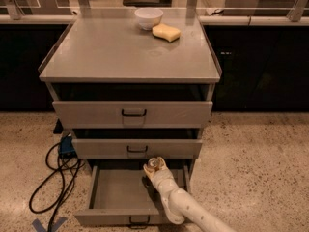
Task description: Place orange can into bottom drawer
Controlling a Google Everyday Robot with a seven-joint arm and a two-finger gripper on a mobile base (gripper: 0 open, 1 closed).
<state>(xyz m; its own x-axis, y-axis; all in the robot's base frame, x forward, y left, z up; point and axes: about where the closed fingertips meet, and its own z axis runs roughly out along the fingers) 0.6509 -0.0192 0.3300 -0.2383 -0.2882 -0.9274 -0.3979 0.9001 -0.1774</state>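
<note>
The bottom drawer (116, 193) of the grey cabinet is pulled open, and its shallow tray shows bare. My gripper (155, 168), on a cream-coloured arm coming in from the lower right, is over the back right part of the drawer, just below the middle drawer's front. It is shut on the orange can (153, 163). The can is held upright. Only its silver pull-tab top shows between the fingers; its body is hidden by them.
The middle drawer (137, 148) and top drawer (133, 113) stand slightly out. A white bowl (148, 18) and a yellow sponge (166, 32) sit on the cabinet top. Black cables (50, 178) and a blue plug lie on the floor at the left.
</note>
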